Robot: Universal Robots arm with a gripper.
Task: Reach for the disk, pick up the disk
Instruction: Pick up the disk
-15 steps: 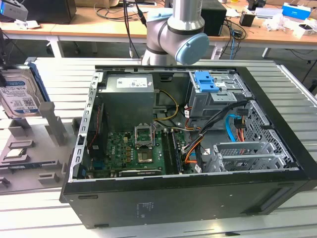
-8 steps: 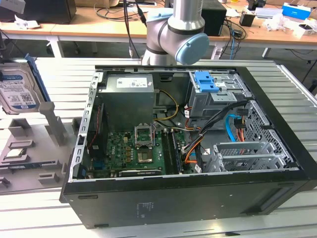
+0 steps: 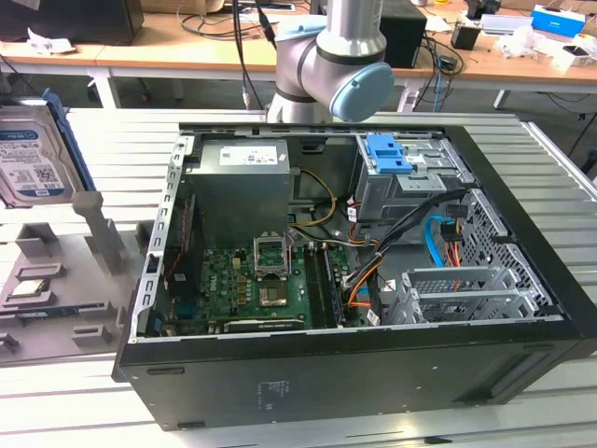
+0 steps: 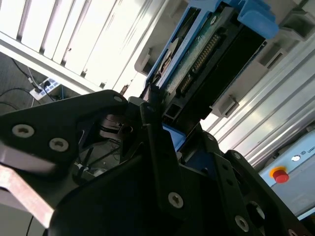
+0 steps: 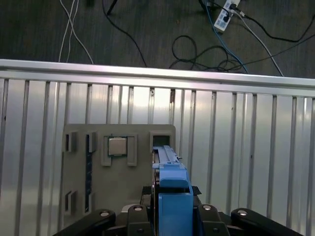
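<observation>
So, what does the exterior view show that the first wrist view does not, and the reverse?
The exterior view adds the open black computer case, its green motherboard and the grey-and-blue arm joint. The first wrist view adds dark floor with loose cables and a white power strip. Both: the silver-grey metal disk with blue plastic rail, the grey plastic tray, a square silver chip in it.

Print in my views, none legible to me: white-and-blue barcoded label [image 3: 28, 166] on the flat silver-grey metal hard drive [image 3: 30, 113]; white label [image 3: 252, 154] on the large grey power-supply box [image 3: 233, 201]; small white marks [image 3: 270, 393] on the black computer case wall [image 3: 392, 369].
</observation>
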